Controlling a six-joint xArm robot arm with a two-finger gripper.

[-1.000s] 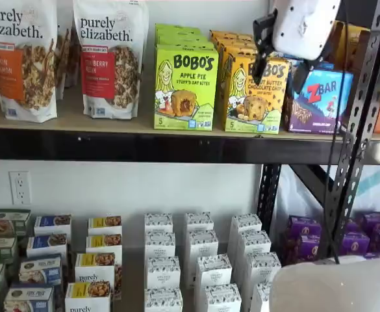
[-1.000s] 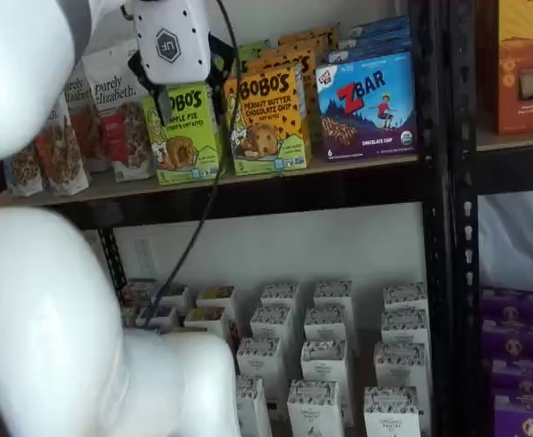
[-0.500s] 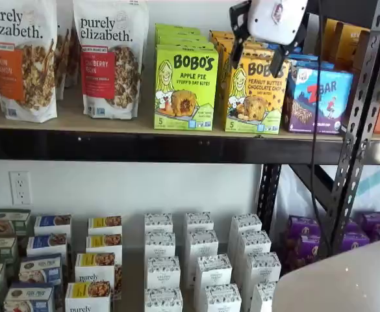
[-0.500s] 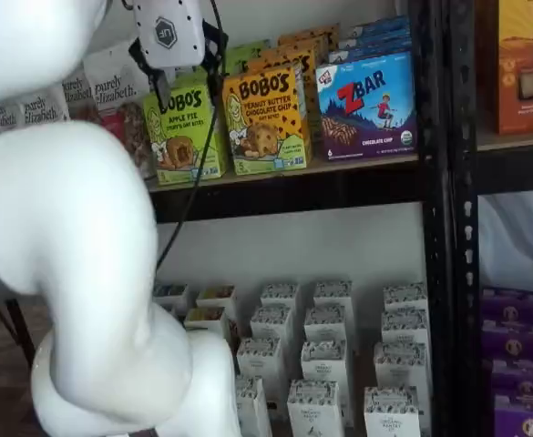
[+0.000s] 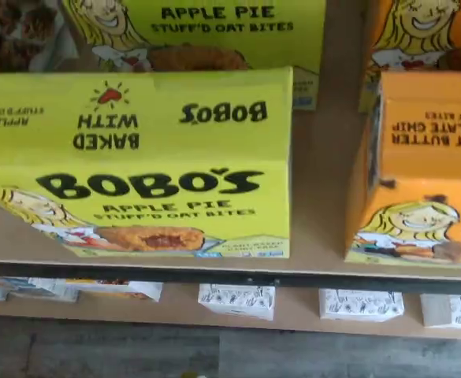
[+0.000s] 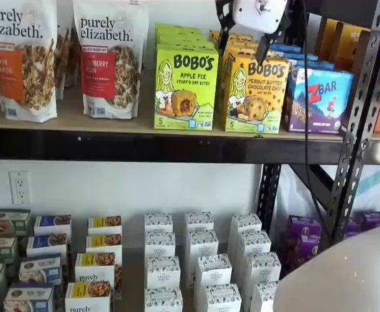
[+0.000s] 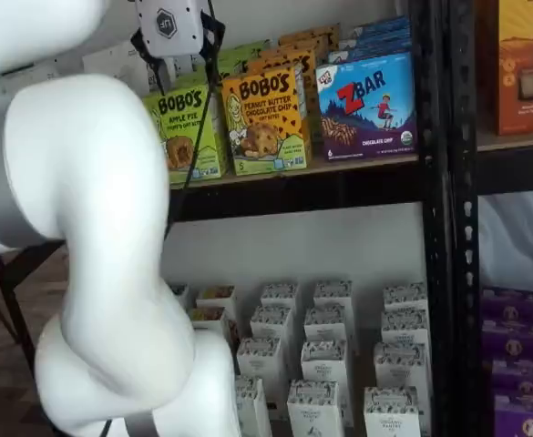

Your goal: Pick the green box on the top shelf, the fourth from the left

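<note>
The green box (image 6: 185,88) stands upright at the front of the top shelf (image 6: 112,125), with more lime-green cartons in a row behind it. It also shows in a shelf view (image 7: 191,129), and the wrist view looks down on its lid and front face (image 5: 143,157). My gripper (image 6: 243,40) hangs from the upper edge of the picture, in front of the orange carton just right of the green box. Its two black fingers stand apart with nothing between them. Seen from the other side, the gripper (image 7: 179,56) sits just above the green box.
An orange Bobo's peanut butter box (image 6: 254,94) stands close beside the green box, then a blue Zbar box (image 6: 319,97). Granola bags (image 6: 108,58) stand to the left. A black upright post (image 6: 358,117) is at the right. My white arm (image 7: 93,228) fills the left.
The gripper has moved left and upward, from in front of the Zbar box to in front of the orange carton. The arm's white bulk has swung further into view.
</note>
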